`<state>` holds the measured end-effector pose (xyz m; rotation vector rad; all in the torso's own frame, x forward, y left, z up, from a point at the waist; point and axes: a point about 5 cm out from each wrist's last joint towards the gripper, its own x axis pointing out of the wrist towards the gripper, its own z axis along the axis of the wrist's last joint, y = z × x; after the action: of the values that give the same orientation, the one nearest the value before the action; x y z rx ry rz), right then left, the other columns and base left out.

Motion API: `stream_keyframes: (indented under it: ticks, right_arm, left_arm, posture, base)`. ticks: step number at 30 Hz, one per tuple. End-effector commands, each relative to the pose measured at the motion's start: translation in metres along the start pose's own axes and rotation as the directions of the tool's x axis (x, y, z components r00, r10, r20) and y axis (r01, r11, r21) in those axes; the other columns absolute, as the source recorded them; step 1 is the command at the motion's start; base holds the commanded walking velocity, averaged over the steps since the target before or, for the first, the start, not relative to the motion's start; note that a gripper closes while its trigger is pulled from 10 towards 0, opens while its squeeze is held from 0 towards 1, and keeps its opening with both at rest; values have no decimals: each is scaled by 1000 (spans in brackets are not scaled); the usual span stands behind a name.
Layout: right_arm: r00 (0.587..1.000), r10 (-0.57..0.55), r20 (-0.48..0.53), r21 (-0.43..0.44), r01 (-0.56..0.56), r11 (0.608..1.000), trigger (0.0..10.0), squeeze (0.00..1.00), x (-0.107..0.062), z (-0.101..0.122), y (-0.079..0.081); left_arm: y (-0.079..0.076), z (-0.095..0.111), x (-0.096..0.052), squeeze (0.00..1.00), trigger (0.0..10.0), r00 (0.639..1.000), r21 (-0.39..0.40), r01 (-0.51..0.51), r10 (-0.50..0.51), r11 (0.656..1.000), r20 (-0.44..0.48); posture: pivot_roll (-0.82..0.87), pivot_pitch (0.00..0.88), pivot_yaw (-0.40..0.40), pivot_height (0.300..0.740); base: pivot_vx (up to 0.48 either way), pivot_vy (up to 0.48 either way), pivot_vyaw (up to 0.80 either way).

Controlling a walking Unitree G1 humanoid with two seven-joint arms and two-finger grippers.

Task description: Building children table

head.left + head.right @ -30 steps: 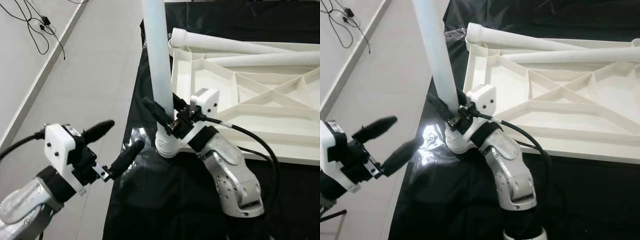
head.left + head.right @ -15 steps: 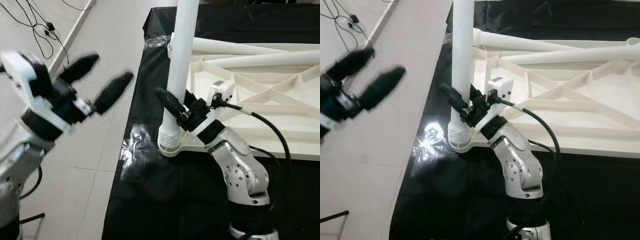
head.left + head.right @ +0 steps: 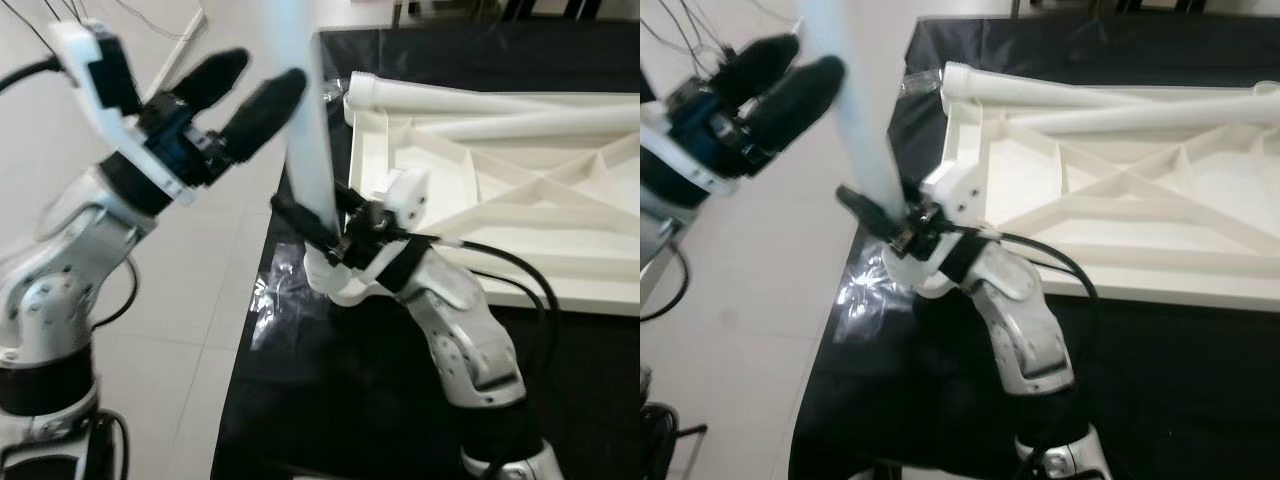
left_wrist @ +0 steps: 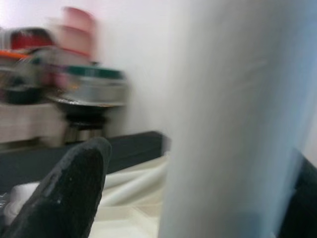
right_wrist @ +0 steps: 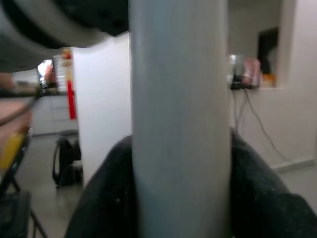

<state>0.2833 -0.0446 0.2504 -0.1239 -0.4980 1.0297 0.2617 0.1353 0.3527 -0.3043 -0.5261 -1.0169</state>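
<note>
A white tabletop [image 3: 500, 190] lies upside down on a black cloth, its ribs facing up. A white table leg [image 3: 305, 130] is held lifted out of the tabletop's near left corner socket [image 3: 335, 285], leaning slightly. My right gripper [image 3: 322, 228] is shut on the leg near its lower end; in the right wrist view the leg [image 5: 181, 124] fills the gap between both fingers [image 5: 106, 198]. My left gripper [image 3: 240, 92] is raised and open, beside the leg's upper part with one fingertip at it. In the left wrist view the leg [image 4: 228, 119] looms right in front of a finger [image 4: 69, 193].
Two more white legs [image 3: 450, 98] lie across the tabletop's far side. The black cloth [image 3: 340, 400] ends at a light tiled floor [image 3: 190, 330] on the left. Crumpled clear plastic [image 3: 275, 300] lies by the corner socket. Cables run over the floor at the far left.
My left arm has risen from low at the left and brought its open gripper up to the leg. The right gripper stays shut on the leg, which tilted. The camera shifted.
</note>
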Motion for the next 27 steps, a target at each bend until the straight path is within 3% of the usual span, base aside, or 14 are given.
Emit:
stream_keyframes:
  ticks: [1,5,9,11,15,16,21,26,27]
  right_arm:
    - [996,92,-5,-47,-92,995,10000,0,9,-1,14]
    - [994,112,-5,-58,-112,992,10000,0,16,-4,19]
    - [993,117,-2,-64,-117,991,10000,0,19,-5,20]
    - [994,110,-6,-74,-110,991,10000,0,21,-8,18]
    - [996,91,-24,-86,-93,992,10000,0,21,-13,14]
    - [996,80,-37,-87,-83,993,10000,0,21,-16,12]
    - [996,71,-48,-88,-75,993,10000,0,21,-19,9]
    - [984,41,-174,-109,-61,992,10000,0,19,-34,-4]
    - [971,67,-231,-109,-94,990,10000,1000,19,-39,-5]
  left_arm:
    - [-4,-6,0,0,10000,999,-55,48,-49,997,-14]
    - [-10,-12,-1,0,10000,994,-96,108,-111,989,-24]
    - [-8,-13,-3,0,10000,996,-83,81,-84,993,-33]
    - [-2,-11,-5,0,0,999,-42,39,-40,998,-30]
    - [2,-6,-8,0,0,999,0,17,-17,1000,-35]
    - [2,-3,-10,0,0,999,45,10,-8,999,-54]
    - [3,-1,-11,0,0,998,74,8,-3,997,-67]
    - [4,-1,-11,0,0,992,124,45,-31,991,-120]
    - [3,-2,-10,0,0,990,120,68,-52,990,-133]
  posture:
    - [-36,153,117,740]
    - [-36,144,117,740]
    - [-34,142,115,740]
    - [-31,136,108,740]
    - [-27,134,101,740]
    - [-25,134,99,740]
    - [-23,132,98,740]
    - [-24,123,93,740]
    - [-28,120,92,740]
  base:
    - [0,0,0]
    - [0,0,0]
    - [0,0,0]
    - [0,0,0]
    - [0,0,0]
    - [0,0,0]
    - [0,0,0]
    - [0,0,0]
    - [0,0,0]
